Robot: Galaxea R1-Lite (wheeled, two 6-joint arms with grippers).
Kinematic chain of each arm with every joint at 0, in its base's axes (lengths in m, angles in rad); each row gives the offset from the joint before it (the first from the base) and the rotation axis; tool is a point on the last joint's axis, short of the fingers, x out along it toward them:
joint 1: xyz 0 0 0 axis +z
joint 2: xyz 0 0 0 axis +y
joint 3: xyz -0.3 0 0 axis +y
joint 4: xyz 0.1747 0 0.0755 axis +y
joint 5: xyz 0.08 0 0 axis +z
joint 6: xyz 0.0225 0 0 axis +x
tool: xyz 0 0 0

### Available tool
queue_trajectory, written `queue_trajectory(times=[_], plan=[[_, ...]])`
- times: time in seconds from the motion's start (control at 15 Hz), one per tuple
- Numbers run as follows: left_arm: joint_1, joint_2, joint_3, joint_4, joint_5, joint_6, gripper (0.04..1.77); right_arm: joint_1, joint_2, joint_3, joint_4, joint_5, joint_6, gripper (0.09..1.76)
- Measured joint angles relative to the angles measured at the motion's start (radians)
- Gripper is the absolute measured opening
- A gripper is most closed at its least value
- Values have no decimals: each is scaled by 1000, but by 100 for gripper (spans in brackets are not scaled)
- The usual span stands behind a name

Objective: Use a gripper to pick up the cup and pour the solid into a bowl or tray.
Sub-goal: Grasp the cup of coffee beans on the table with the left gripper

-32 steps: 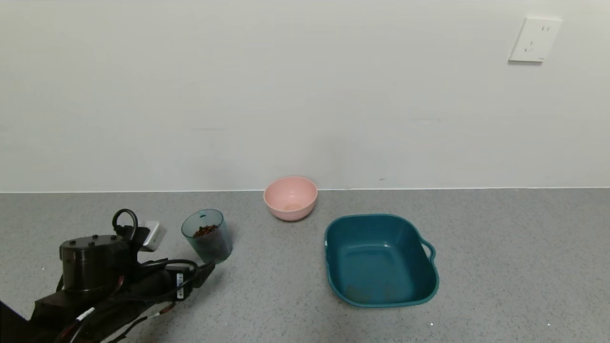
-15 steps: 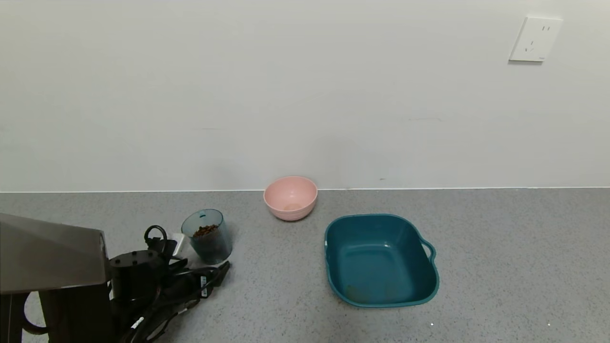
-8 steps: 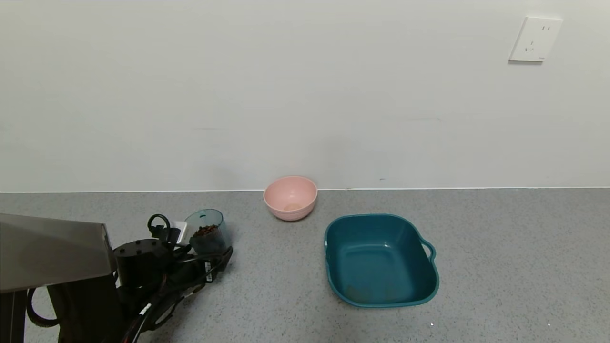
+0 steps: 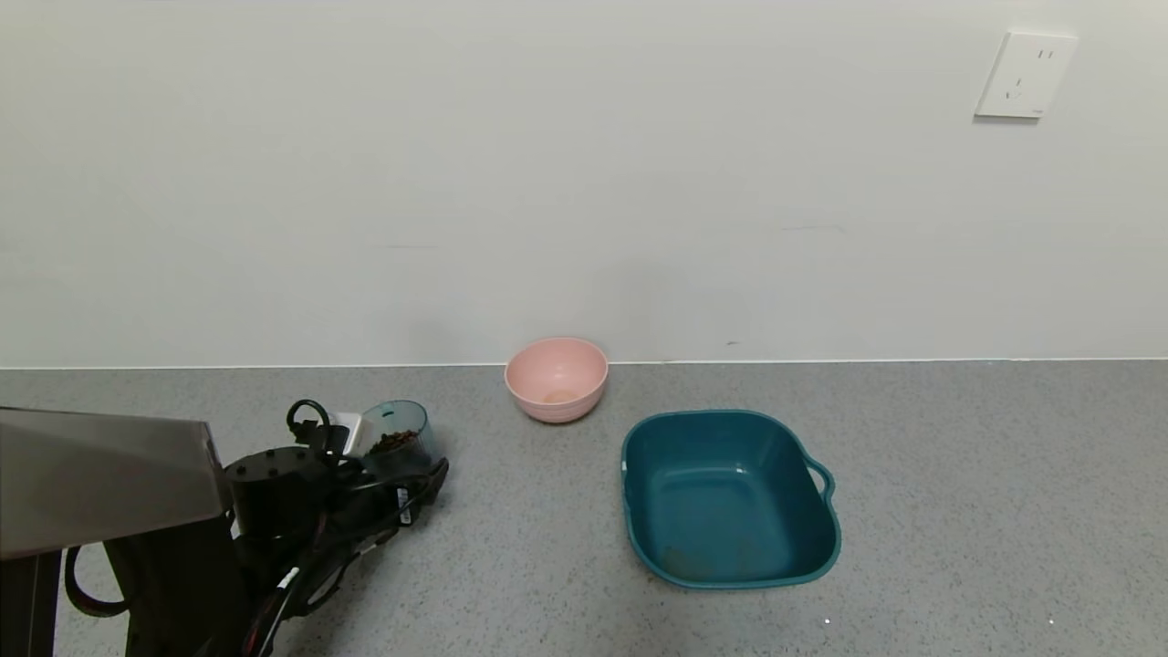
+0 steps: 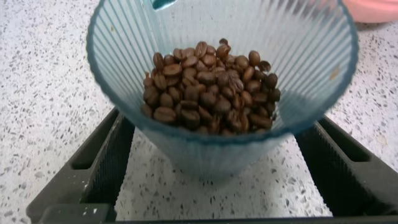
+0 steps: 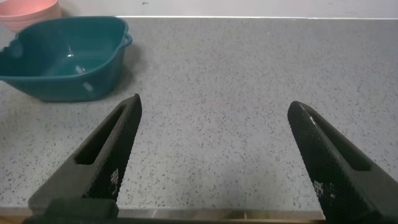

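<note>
On the grey speckled worktop (image 4: 958, 474) we find the left end effector (image 4: 401, 479) low at our left, its two black fingers (image 5: 102, 165) spread wide with the ribbed blue-green cup (image 4: 394, 438) standing upright between them; in the left wrist view a gap of worktop shows on either side of the cup, so we see no contact. The cup holds a heap of dark-brown beans (image 5: 208, 87), filling only its lower part. The teal basin (image 4: 730, 497) sits well apart to the right, with a pink bowl (image 4: 557, 379) behind and between them, near the wall. Our right end effector (image 6: 214, 155) hangs spread over bare worktop, the basin (image 6: 62, 59) off to one side.
</note>
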Motion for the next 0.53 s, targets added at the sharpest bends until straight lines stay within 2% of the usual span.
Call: queue_trajectory(times=[0.53], plan=[[0,27,-47,0,22,0,172,0,0,0,0,0,0,171]])
